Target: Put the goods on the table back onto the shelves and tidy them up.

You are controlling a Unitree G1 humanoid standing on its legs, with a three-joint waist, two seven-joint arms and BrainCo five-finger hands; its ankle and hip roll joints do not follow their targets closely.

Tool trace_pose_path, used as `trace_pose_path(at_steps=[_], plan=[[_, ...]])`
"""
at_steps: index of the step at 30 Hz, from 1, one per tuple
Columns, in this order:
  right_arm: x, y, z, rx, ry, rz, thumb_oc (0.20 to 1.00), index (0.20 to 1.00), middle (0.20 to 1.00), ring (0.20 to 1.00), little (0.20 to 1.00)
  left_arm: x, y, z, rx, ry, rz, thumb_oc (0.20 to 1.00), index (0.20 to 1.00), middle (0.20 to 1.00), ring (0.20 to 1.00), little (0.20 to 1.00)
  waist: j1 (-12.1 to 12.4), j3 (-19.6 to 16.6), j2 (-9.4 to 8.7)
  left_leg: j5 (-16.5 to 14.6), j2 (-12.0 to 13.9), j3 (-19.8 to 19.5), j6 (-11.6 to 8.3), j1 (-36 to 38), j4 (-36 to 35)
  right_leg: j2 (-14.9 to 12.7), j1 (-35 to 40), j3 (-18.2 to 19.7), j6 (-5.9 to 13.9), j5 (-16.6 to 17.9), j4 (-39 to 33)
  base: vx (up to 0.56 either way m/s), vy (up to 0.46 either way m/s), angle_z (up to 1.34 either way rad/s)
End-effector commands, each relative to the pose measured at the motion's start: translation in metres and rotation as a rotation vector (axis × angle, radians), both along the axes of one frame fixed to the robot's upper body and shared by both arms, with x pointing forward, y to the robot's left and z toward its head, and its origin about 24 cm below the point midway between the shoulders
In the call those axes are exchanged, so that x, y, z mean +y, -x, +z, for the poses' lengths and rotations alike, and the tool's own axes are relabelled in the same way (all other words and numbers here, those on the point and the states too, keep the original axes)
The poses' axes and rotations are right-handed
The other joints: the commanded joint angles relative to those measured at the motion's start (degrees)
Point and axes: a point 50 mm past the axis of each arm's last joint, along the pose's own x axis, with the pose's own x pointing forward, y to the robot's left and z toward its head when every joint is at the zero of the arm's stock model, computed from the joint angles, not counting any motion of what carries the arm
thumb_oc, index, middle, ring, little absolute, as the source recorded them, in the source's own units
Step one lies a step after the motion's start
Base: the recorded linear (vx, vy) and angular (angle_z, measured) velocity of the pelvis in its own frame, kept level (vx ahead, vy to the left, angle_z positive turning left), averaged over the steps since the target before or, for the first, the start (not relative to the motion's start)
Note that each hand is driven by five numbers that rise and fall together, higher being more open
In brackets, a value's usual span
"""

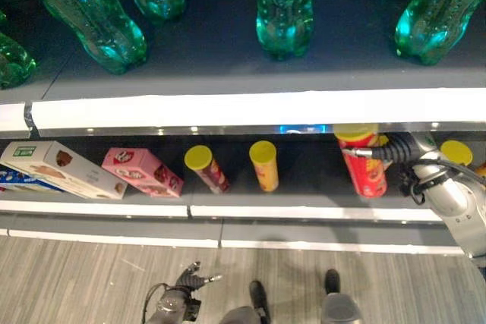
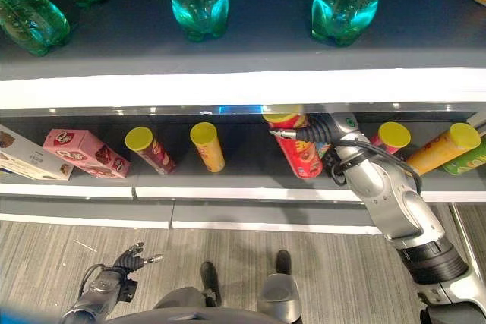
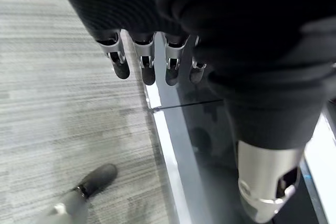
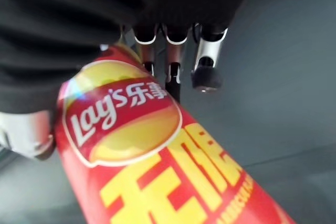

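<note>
Nearest to us, low over the grey wood-grain floor (image 1: 91, 278), hangs our left hand (image 1: 191, 277), its silver dark-tipped fingers (image 3: 119, 61) relaxed and loosely spread, holding nothing. In its own wrist view the fingers point toward the pale front edge of the bottom shelf base (image 3: 173, 145).

Our right hand (image 2: 323, 130) reaches into the lower shelf (image 2: 228, 176) from the right. It grips a tall red cardboard crisp tube with a yellow lid (image 2: 295, 149): in the right wrist view the fingers (image 4: 206, 66) curl along one side of the tube (image 4: 152, 150) while the thumb presses the other. The tube is held nearly upright above the lower shelf, its base near the shelf's front lip, and its lid sits just under the white front edge of the upper shelf (image 1: 258, 111).

To the left of the held tube stand two shorter tubes side by side but apart: a yellow crisp tube with a yellow lid (image 1: 264, 165) and a dark red crisp tube with a yellow lid (image 1: 206, 168), which leans. Further left stand a pink rectangular carton (image 1: 142, 171) and a long white biscuit box (image 1: 62, 169), both upright. To the right of our arm we see another red tube with a yellow lid (image 2: 392, 138) and an orange tube with a yellow lid (image 2: 444, 148) tipped on a slant.

On the upper shelf stand several green plastic bottles (image 1: 282, 5), well apart from one another.
</note>
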Motion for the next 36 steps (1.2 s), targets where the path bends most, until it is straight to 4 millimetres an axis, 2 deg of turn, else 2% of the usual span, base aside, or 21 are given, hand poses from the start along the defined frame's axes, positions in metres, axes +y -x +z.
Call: trace_pose_path(at_steps=[1, 3, 5, 11, 14, 16, 20, 21, 22, 27, 32, 36], plan=[[0.008, -0.005, 0.036, -0.252, 0.037, -0.033, 0.2, 0.2, 0.2, 0.2, 0.2, 0.002, -0.019, 0.009, -0.049, -0.073, -0.076, 1.0, 1.0, 1.0, 1.0, 1.0, 1.14, 0.46, -1.12, -14.11, 3.14, -1.52, -1.01, -2.92, 13.57, -5.89, -7.96, -2.35, 3.55, -5.78, 8.69, -0.14, 0.052, 0.05], [0.01, -0.005, 0.037, -0.267, 0.036, -0.034, 0.2, 0.2, 0.2, 0.2, 0.2, 0.001, -0.021, 0.009, -0.054, -0.072, -0.077, 1.0, 1.0, 1.0, 1.0, 1.0, 1.05, 0.9, -1.08, -14.47, 2.94, -1.79, -0.92, -3.95, 14.82, -6.19, -8.41, -2.33, 3.53, -5.77, 9.05, -0.1, 0.038, 0.01], [0.016, -0.004, 0.043, -0.321, 0.03, -0.025, 0.2, 0.2, 0.2, 0.2, 0.2, -0.005, -0.028, 0.012, -0.079, -0.067, -0.088, 1.0, 1.0, 1.0, 1.0, 1.0, 1.11, 3.25, -0.68, -15.1, 2.6, -2.21, -0.72, -6.88, 18.07, -7.18, -9.86, -1.97, 3.35, -5.64, 10.13, -0.11, 0.044, 0.14], [0.024, -0.01, 0.051, -0.406, -0.032, -0.04, 0.2, 0.2, 0.2, 0.2, 0.2, -0.012, -0.044, 0.02, -0.138, -0.076, -0.11, 1.0, 1.0, 1.0, 1.0, 1.0, 1.47, 6.93, -0.02, -15.55, 2.56, -3.09, -0.33, -12.15, 22.22, -8.13, -13.22, -1.56, 3.14, -4.82, 11.26, -0.11, 0.027, 0.12], [0.02, -0.015, 0.064, -0.492, -0.069, -0.106, 0.2, 0.2, 0.2, 0.2, 0.2, -0.014, -0.054, 0.027, -0.183, -0.078, -0.105, 1.0, 1.0, 1.0, 1.0, 1.0, 2.03, 8.71, 0.44, -15.11, 2.45, -3.51, -0.32, -14.49, 22.93, -8.7, -14.68, -1.82, 3.15, -4.33, 11.47, -0.07, 0.012, 0.03], [0.019, -0.016, 0.065, -0.506, -0.077, -0.117, 0.2, 0.2, 0.2, 0.2, 0.2, -0.015, -0.055, 0.027, -0.188, -0.078, -0.106, 1.0, 1.0, 1.0, 1.0, 1.0, 2.06, 8.83, 0.53, -15.05, 2.46, -3.71, -0.33, -14.96, 23.07, -8.78, -14.89, -1.86, 3.14, -4.25, 11.48, -0.02, -0.003, 0.09], [0.015, -0.016, 0.088, -0.641, -0.116, -0.167, 0.2, 0.2, 0.2, 0.2, 0.2, -0.016, -0.062, 0.033, -0.225, -0.077, -0.095, 1.0, 1.0, 1.0, 1.0, 1.0, 2.71, 10.77, 1.15, -14.69, 2.47, -4.76, -0.43, -17.93, 24.01, -9.59, -17.18, -2.07, 3.19, -3.8, 11.98, -0.05, -0.012, 0.12], [0.015, -0.016, 0.088, -0.642, -0.116, -0.167, 0.2, 0.2, 0.2, 0.2, 0.2, -0.016, -0.062, 0.033, -0.226, -0.077, -0.094, 1.0, 1.0, 1.0, 1.0, 1.0, 2.68, 10.73, 1.17, -14.71, 2.47, -4.8, -0.43, -18.13, 24.13, -9.6, -17.34, -2.09, 3.19, -3.81, 12.05, -0.05, -0.04, 0.16], [0.008, -0.016, 0.101, -0.721, -0.14, -0.222, 0.2, 0.2, 0.2, 0.2, 0.2, -0.017, -0.065, 0.035, -0.241, -0.073, -0.102, 1.0, 1.0, 1.0, 1.0, 1.0, 3.13, 11.69, 1.91, -14.85, 2.59, -5.25, -0.61, -19.94, 24.86, -9.62, -18.62, -2.09, 3.29, -3.89, 12.41, -0.03, -0.031, 0.12], [-0.006, -0.008, 0.121, -0.907, -0.218, -0.328, 0.2, 0.2, 0.2, 0.2, 0.2, -0.028, -0.073, 0.042, -0.292, -0.05, -0.121, 1.0, 1.0, 1.0, 1.0, 1.0, 3.65, 12.82, 3.65, -14.49, 1.99, -6.5, -0.56, -23.34, 25.69, -10.07, -21.06, -2.29, 3.2, -3.88, 12.99, -0.01, -0.001, 0.16], [-0.015, -0.001, 0.121, -0.961, -0.26, -0.372, 0.2, 0.2, 0.2, 0.2, 0.2, -0.037, -0.079, 0.046, -0.321, -0.034, -0.146, 1.0, 1.0, 1.0, 1.0, 1.0, 3.47, 12.88, 5.0, -14.56, 1.17, -7.34, -0.47, -26.82, 26.88, -10.83, -24.25, -2.5, 3.31, -4.17, 14.85, 0.01, -0.008, 0.17], [-0.012, 0.003, 0.116, -0.968, -0.273, -0.356, 0.2, 0.2, 0.2, 0.2, 0.2, -0.045, -0.08, 0.048, -0.344, -0.015, -0.172, 1.0, 1.0, 1.0, 1.0, 1.0, 3.1, 12.88, 6.4, -15.04, 0.57, -6.98, -0.15, -28.21, 27.6, -11.41, -26.12, -1.73, 3.43, -4.16, 15.42, 0.02, 0.037, 0.06]])
